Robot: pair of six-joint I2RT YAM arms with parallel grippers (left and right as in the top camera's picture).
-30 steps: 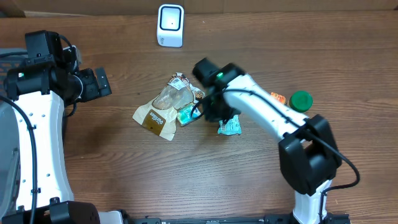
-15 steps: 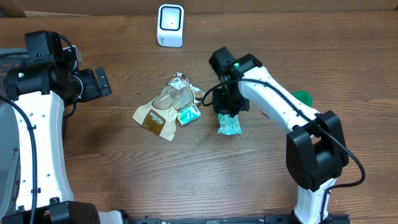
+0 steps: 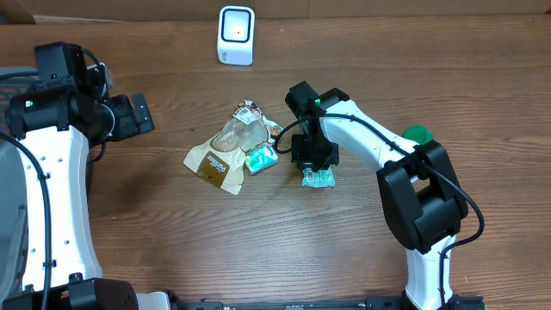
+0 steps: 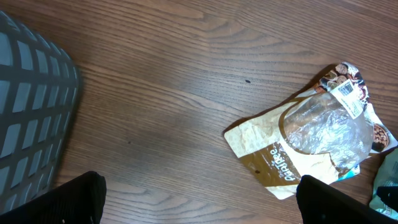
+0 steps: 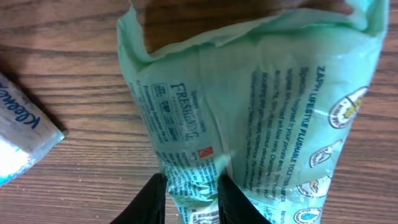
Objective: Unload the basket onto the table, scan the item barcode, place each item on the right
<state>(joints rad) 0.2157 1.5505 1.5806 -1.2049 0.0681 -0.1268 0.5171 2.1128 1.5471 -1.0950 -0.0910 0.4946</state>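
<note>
Two fingers of the right gripper stand close together astride a raised fold of the green wipes packet, opening, with the film loose between them. The packet lies flat on the wooden table, near the middle, printed side up. No barcode can be made out with certainty among the print. A Kleenex pack lies just beside the packet on its left, with a brown snack pouch beyond that. The scanner stands at the far edge, well apart.

Assessment: the packet looks light, soft and crinkly, with a slick film skin over loose, yielding contents. A pinch on a fold of film alone may slide off or let the body sag and twist. A hold across a sealed end, or deeper over the body, seems sounder and would keep the print exposed.

The left gripper is spread wide and empty, off to the left beside a grey basket.
</note>
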